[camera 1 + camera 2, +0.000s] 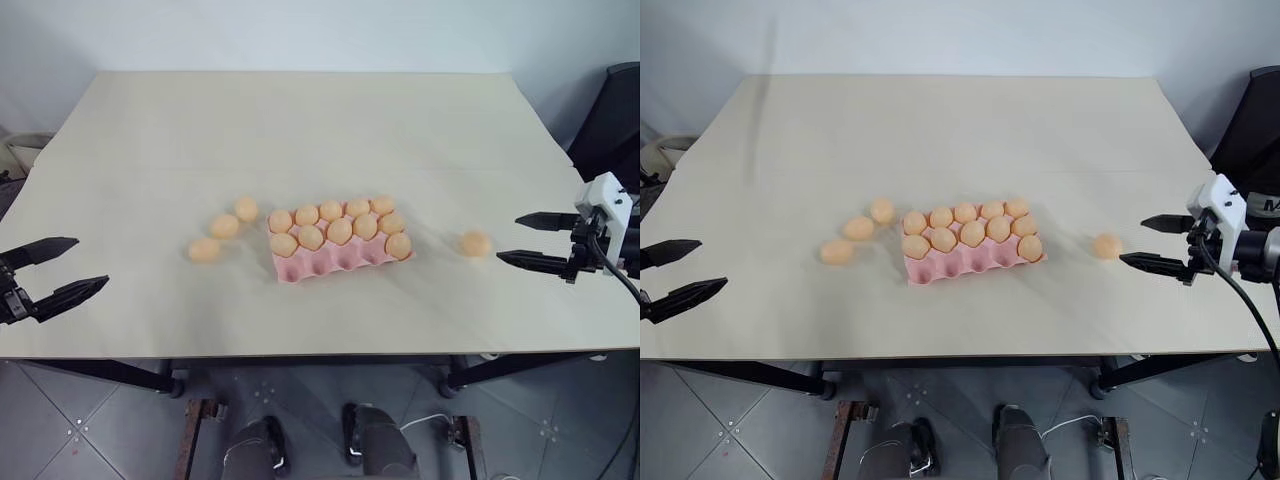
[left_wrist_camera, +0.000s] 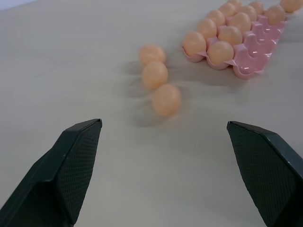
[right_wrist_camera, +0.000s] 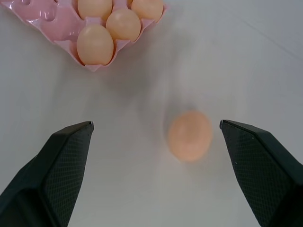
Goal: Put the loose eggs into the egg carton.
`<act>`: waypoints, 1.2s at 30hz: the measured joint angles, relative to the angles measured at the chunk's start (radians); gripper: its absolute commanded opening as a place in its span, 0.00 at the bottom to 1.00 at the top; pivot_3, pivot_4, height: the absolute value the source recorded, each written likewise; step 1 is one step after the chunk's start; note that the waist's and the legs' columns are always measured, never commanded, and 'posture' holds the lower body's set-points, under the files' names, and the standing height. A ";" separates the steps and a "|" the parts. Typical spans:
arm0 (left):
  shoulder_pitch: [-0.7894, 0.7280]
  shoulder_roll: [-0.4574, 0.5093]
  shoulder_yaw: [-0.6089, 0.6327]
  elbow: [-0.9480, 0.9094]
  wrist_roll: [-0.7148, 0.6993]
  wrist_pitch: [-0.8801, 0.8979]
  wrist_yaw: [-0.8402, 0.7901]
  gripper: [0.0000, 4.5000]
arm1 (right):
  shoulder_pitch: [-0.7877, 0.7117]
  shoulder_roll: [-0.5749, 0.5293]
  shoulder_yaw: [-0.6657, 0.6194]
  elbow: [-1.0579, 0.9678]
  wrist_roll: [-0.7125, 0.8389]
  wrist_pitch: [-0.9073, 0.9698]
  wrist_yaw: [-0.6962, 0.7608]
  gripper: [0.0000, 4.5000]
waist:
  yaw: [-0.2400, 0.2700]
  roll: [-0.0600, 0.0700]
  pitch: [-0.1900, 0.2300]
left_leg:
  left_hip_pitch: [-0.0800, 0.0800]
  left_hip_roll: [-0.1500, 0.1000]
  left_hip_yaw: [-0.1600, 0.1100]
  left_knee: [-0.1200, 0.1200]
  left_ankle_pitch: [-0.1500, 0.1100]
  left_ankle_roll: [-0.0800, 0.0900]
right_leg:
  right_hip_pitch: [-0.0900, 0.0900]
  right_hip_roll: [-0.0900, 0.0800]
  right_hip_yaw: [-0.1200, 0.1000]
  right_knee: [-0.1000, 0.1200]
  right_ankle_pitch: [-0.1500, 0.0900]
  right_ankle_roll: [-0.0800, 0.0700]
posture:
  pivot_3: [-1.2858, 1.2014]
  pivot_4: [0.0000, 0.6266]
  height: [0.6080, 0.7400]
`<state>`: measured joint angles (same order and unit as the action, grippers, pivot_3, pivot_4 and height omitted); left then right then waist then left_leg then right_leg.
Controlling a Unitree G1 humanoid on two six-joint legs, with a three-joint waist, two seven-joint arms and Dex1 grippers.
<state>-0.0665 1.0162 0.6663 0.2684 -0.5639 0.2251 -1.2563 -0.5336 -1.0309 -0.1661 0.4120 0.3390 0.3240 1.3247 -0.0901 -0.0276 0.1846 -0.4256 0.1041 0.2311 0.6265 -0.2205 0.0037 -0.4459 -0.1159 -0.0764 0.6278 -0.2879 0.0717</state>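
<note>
Fingers of both grippers stand wide apart with nothing between them: the left gripper [image 1: 52, 272] hangs at the near left edge of the table [image 1: 300, 120], its wrist cut off by the frame, and the right gripper [image 1: 535, 240] hangs over the right side, its arm likewise running out of view. From the right wrist view, one egg [image 3: 190, 135] lies on the bare table ahead of the open fingers [image 3: 57, 165], nearer one finger than the other and touching neither. Toward the middle sits the carton [image 1: 335, 258], its near row of cups bare but for one egg at the right end, and its two far rows filled with ten eggs. Just left of the carton, three more loose eggs [image 1: 224, 226] lie in a slanting line, close together; whether they touch cannot be told. In the left wrist view the carton's far end is cut off at the frame edge.
</note>
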 measured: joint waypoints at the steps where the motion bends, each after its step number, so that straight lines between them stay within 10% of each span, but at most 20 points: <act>1: -0.004 0.002 0.000 0.006 0.000 -0.003 -0.003 1.00 | 0.001 0.000 0.000 0.000 0.000 0.000 0.000 0.99 | 0.000 0.000 0.000 | 0.000 0.000 0.000 0.000 0.000 0.000 | 0.000 0.000 0.000 0.000 0.000 0.000 | 0.52 0.24 1.00; 18: -0.004 -0.008 -0.012 0.042 -0.044 -0.082 -0.160 1.00 | 0.033 0.010 -0.007 -0.049 -0.001 0.071 -0.148 0.99 | -0.005 0.000 0.000 | 0.000 0.001 0.000 0.001 0.000 0.000 | 0.000 0.000 0.000 0.001 0.000 0.000 | 0.52 0.24 1.00; 36: -0.053 -0.011 -0.059 0.104 -0.164 -0.162 -0.246 1.00 | 0.123 0.300 -0.111 -0.182 -0.003 0.051 -0.587 0.99 | -0.011 0.000 0.000 | 0.000 -0.001 0.000 0.002 0.001 -0.002 | 0.001 0.002 0.000 0.001 0.006 0.010 | 0.52 0.24 1.00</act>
<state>-0.1198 1.0054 0.6075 0.3721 -0.7277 0.0627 -1.5022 -0.4101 -0.7314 -0.2774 0.2303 0.3360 0.3747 0.7377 -0.1007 -0.0278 0.1844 -0.4257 0.1036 0.2309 0.6285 -0.2190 0.0015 -0.4446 -0.1141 -0.0765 0.6291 -0.2823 0.0819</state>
